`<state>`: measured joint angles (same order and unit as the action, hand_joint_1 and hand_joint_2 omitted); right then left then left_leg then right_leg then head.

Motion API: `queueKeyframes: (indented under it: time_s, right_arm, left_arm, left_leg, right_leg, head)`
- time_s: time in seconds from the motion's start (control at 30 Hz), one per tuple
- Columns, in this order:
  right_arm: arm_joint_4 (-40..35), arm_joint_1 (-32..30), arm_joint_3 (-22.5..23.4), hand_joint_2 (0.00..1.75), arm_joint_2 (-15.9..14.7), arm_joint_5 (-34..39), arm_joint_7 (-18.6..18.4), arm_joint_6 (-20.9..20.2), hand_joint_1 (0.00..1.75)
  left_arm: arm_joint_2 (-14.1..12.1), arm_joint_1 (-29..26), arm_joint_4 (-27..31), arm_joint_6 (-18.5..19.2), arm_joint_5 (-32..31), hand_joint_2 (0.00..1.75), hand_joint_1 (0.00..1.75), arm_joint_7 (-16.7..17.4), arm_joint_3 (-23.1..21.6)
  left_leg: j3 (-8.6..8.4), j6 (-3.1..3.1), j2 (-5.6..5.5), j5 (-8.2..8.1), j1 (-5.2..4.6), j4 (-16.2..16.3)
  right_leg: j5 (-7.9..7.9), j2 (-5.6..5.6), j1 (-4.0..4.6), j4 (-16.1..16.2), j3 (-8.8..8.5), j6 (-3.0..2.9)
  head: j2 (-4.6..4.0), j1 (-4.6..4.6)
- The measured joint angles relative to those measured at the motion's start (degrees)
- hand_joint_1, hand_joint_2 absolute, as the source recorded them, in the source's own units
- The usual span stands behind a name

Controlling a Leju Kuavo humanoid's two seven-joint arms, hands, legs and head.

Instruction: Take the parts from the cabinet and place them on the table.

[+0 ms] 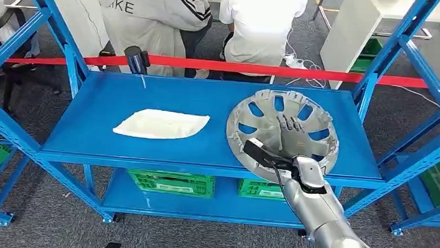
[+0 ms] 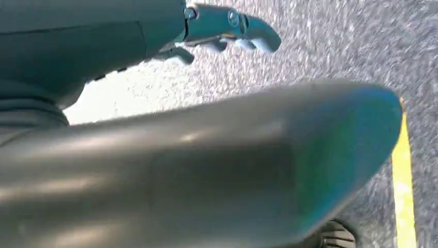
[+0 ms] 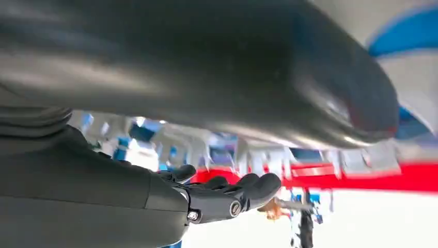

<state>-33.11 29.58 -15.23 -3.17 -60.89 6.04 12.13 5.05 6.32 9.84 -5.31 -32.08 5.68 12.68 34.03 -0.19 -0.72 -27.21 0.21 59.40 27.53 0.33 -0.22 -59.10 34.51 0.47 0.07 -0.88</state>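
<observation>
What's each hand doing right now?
Left hand: holds nothing, hanging over the floor; open.
Right hand: open, at the silver wheel cover.

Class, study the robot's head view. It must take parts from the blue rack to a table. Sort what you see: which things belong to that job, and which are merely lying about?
Belong to the job:
- silver wheel cover, tilted, with the open right hand at it
- white tray-like part, lying flat
- blue shelf bearing both

Lying about:
- green crates on the lower shelf
- red barrier tape
- people sitting behind it

bare shelf point(image 1: 99, 103) left, white tray point(image 1: 162, 124) mid-shelf
</observation>
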Motion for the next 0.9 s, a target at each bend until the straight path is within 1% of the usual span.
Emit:
queueKeyframes:
  time_s: [0.03,0.07,0.1,0.13,0.17,0.2,0.23,0.27,0.3,0.33,0.37,0.4,0.43,0.47,0.5,0.53,0.57,0.6,0.63,0.67,0.7,0.73,0.77,0.8,0.83,0.87,0.9]
  right_arm:
    - [-1.0,-0.24,-0.46,0.0,0.02,-0.24,-0.49,0.02,0.0]
    - [-2.12,-0.58,-0.79,0.0,0.0,-0.33,-1.18,0.02,0.0]
    - [-3.58,-1.16,-1.12,0.0,-0.07,-0.35,-1.91,-0.04,0.0]
    - [-5.48,-1.82,-1.45,0.0,-0.13,-0.33,-2.67,-0.15,0.0]
    - [-7.76,-2.55,-1.73,0.0,-0.24,-0.29,-3.26,-0.33,0.0]
    - [-9.48,-3.27,-1.93,0.0,-0.37,-0.2,-3.77,-0.53,0.0]
    - [-10.99,-4.17,-2.17,0.0,-0.57,-0.18,-4.03,-0.66,0.0]
    - [-12.27,-5.11,-2.43,0.0,-0.74,-0.15,-4.29,-0.83,0.0]
    - [-13.59,-5.94,-2.67,0.0,-1.01,-0.11,-4.4,-1.12,0.0]
    - [-14.72,-6.78,-2.96,0.0,-1.2,0.13,-4.4,-1.33,0.0]
    - [-15.49,-7.29,-3.17,0.0,-1.31,0.22,-4.38,-1.44,0.0]
    - [-16.23,-7.59,-3.41,0.0,-1.4,0.28,-4.37,-1.57,0.0]
    - [-16.77,-7.68,-3.57,0.0,-1.44,0.39,-4.35,-1.64,0.0]
    - [-17.23,-7.64,-3.74,0.0,-1.49,0.61,-4.33,-1.68,0.0]
    - [-17.52,-7.46,-3.96,0.0,-1.64,0.65,-4.29,-1.68,0.0]
    - [-17.56,-7.23,-4.38,0.0,-1.68,0.74,-3.92,-1.84,0.0]
    - [-17.56,-6.94,-4.92,0.0,-1.71,0.89,-3.48,-1.97,0.0]
    - [-17.54,-6.45,-5.53,0.0,-1.68,1.2,-3.15,-2.27,0.0]
    - [-17.49,-5.69,-6.16,0.0,-1.68,1.63,-2.96,-2.43,0.0]
    - [-17.43,-4.95,-6.62,0.0,-1.66,1.86,-2.93,-2.51,0.0]
    - [-17.34,-3.93,-7.21,0.0,-1.53,1.94,-2.96,-2.56,0.0]
    - [-17.21,-3.21,-7.63,0.0,-1.49,1.94,-2.98,-2.67,0.0]
    - [-17.08,-2.97,-7.98,0.0,-1.49,2.1,-3.13,-2.69,0.0]
    - [-16.86,-2.95,-8.33,0.0,-1.49,2.23,-3.24,-2.69,0.0]
    - [-16.62,-2.96,-8.59,0.0,-1.49,2.42,-3.26,-2.69,0.0]
    - [-16.49,-2.91,-8.77,0.0,-1.49,2.58,-3.28,-2.69,0.0]
    - [-16.42,-2.8,-8.86,0.0,-1.49,2.62,-3.28,-2.67,0.0]
  left_arm:
    - [0.0,-0.07,0.0,0.41,-0.04,0.0,0.0,0.0,0.0]
    - [0.0,-0.24,-0.02,0.87,-0.18,0.0,0.0,-0.02,0.02]
    - [0.0,-0.38,-0.02,1.01,-0.35,0.0,0.0,-0.02,0.02]
    - [-0.09,-0.47,0.0,1.18,-0.5,0.0,0.0,-0.02,0.02]
    - [-0.11,-0.6,-0.02,1.55,-0.85,0.0,0.0,-0.11,0.02]
    - [-0.07,-0.62,-0.04,1.95,-1.21,0.0,0.0,-0.11,0.02]
    - [-0.05,-0.64,-0.04,2.06,-1.6,0.0,0.0,-0.06,0.02]
    - [-0.07,-0.73,-0.04,2.06,-1.71,0.0,0.0,0.0,0.02]
    - [-0.07,-0.87,-0.04,2.01,-1.88,0.0,0.0,0.05,0.02]
    - [-0.07,-1.03,-0.04,1.86,-1.95,0.0,0.0,0.05,0.02]
    - [-0.09,-1.1,-0.04,1.68,-1.95,0.0,0.0,-0.02,0.02]
    - [-0.15,-1.08,-0.04,1.6,-1.95,0.0,0.0,-0.06,0.02]
    - [-0.15,-1.02,0.0,1.58,-1.95,0.0,0.0,-0.13,0.02]
    - [-0.15,-1.01,0.0,1.58,-1.95,0.0,0.0,-0.22,0.02]
    - [-0.02,-0.93,-0.02,1.58,-1.95,0.0,0.0,-0.3,0.02]
    - [-0.02,-0.89,-0.02,1.44,-1.95,0.0,0.0,-0.39,0.02]
    - [-0.02,-0.97,-0.02,1.16,-1.84,0.0,0.0,-0.41,0.02]
    - [-0.02,-1.05,-0.04,0.77,-1.51,0.0,0.0,-0.52,0.06]
    - [0.04,-1.04,-0.02,0.59,-1.4,0.0,0.0,-0.55,0.22]
    - [0.13,-0.98,-0.02,0.57,-1.33,0.0,0.0,-0.65,0.41]
    - [0.04,-0.92,0.0,0.48,-1.33,0.0,0.0,-0.72,0.65]
    - [-0.02,-0.86,0.0,0.48,-1.31,0.0,0.0,-0.72,0.88]
    - [-0.02,-0.87,0.0,0.48,-1.31,0.0,0.0,-0.72,0.96]
    - [-0.02,-0.94,-0.02,0.5,-1.31,0.0,0.0,-0.72,1.03]
    - [-0.02,-1.03,-0.02,0.5,-1.29,0.0,0.0,-0.72,1.12]
    - [0.0,-1.07,-0.04,0.5,-1.29,0.0,0.0,-0.72,1.25]
    - [0.02,-1.06,-0.02,0.5,-1.29,0.0,0.0,-0.72,1.36]
  left_leg:
    - [0.06,-0.34,-0.02,0.16,0.05,-0.24]
    - [0.04,-0.62,-0.02,0.23,0.13,-0.4]
    - [-0.09,-1.0,-0.03,0.31,0.16,-0.61]
    - [0.17,-1.31,-0.07,-0.07,0.12,-0.4]
    - [0.62,-1.54,0.13,-1.12,0.16,1.05]
    - [2.07,-1.77,0.21,-3.12,0.24,4.48]
    - [4.18,-2.01,0.27,-5.18,0.39,8.88]
    - [6.58,-2.19,0.34,-7.1,0.42,13.75]
    - [8.23,-2.32,0.35,-7.9,0.42,16.89]
    - [8.78,-2.37,0.37,-7.17,0.47,17.51]
    - [7.9,-2.39,0.4,-5.36,0.55,15.43]
    - [5.63,-2.37,0.44,-2.53,0.66,10.6]
    - [2.81,-2.35,0.48,0.2,0.76,4.88]
    - [1.02,-2.34,0.57,1.04,0.85,0.7]
    - [0.26,-2.11,0.46,0.24,0.59,-0.02]
    - [0.61,-1.4,0.32,0.37,0.66,0.19]
    - [0.74,-1.09,0.29,0.36,0.5,0.25]
    - [0.8,-0.7,0.3,0.38,0.32,0.26]
    - [0.74,-0.2,0.33,0.62,0.54,-0.01]
    - [0.64,0.13,0.37,0.75,0.72,-0.15]
    - [0.69,0.63,0.44,0.74,0.73,-0.15]
    - [0.73,0.77,0.49,0.74,0.68,-0.15]
    - [0.74,0.87,0.47,0.73,0.63,-0.15]
    - [0.73,0.91,0.39,0.72,0.58,-0.14]
    - [0.7,0.91,0.28,0.72,0.55,-0.13]
    - [0.67,0.91,0.21,0.72,0.52,-0.12]
    - [0.6,0.9,0.14,0.72,0.51,-0.11]
  right_leg:
    - [-0.03,0.03,0.08,-0.23,-0.06,-0.22]
    - [0.02,0.05,0.19,-0.31,0.01,-0.51]
    - [-0.08,0.05,0.24,-0.17,0.0,-0.91]
    - [-0.4,-0.02,-0.38,0.43,-0.4,-1.4]
    - [-0.4,-0.01,-0.43,0.57,-0.65,-1.77]
    - [-0.32,-0.06,-0.44,0.57,-0.75,-2.16]
    - [-0.26,-0.11,-0.4,0.56,-0.84,-2.27]
    - [-0.16,-0.16,-0.35,0.55,-0.89,-2.39]
    - [-0.11,-0.17,-0.34,0.52,-0.91,-2.38]
    - [-0.04,-0.15,-0.35,0.5,-0.99,-2.38]
    - [0.03,-0.08,-0.38,0.47,-1.09,-2.27]
    - [0.18,0.02,-0.44,0.4,-1.26,-2.07]
    - [0.39,0.1,-0.54,0.24,-1.45,-1.77]
    - [0.64,0.13,-0.52,0.06,-1.48,-1.43]
    - [0.83,0.24,-0.08,-0.34,-1.16,-1.03]
    - [0.64,0.25,-0.08,-0.18,-1.05,-0.69]
    - [0.51,0.25,-0.03,-0.01,-1.07,-0.45]
    - [0.4,0.25,-0.2,0.16,-1.12,-0.18]
    - [0.57,0.28,-0.26,0.08,-1.09,0.17]
    - [1.18,0.08,-0.41,-0.75,-0.9,0.47]
    - [3.06,-0.08,-0.34,-3.45,0.43,0.65]
    - [5.49,-0.08,-0.4,-8.28,2.66,0.86]
    - [7.44,-0.08,-0.39,-12.97,4.88,0.97]
    - [8.6,-0.07,-0.37,-16.96,6.82,0.98]
    - [8.21,-0.07,-0.37,-18.22,7.64,0.91]
    - [6.79,-0.07,-0.35,-16.67,7.08,0.75]
    - [4.58,-0.07,-0.3,-13.14,5.48,0.51]
  head:
    - [0.0,0.13]
    - [0.0,0.04]
    - [0.0,0.09]
    - [0.0,0.02]
    - [0.0,0.28]
    - [0.0,0.51]
    - [0.0,0.61]
    - [0.0,0.53]
    - [0.0,0.61]
    - [0.0,0.57]
    - [0.0,0.59]
    - [0.0,0.59]
    - [0.0,0.57]
    - [0.0,0.59]
    - [0.0,0.79]
    - [0.0,0.64]
    - [0.0,0.59]
    - [0.0,0.61]
    - [0.0,0.64]
    - [0.0,0.57]
    - [0.0,0.39]
    - [0.0,0.33]
    - [0.0,0.33]
    - [0.0,0.31]
    - [0.0,0.33]
    - [0.0,0.31]
    - [0.0,0.31]
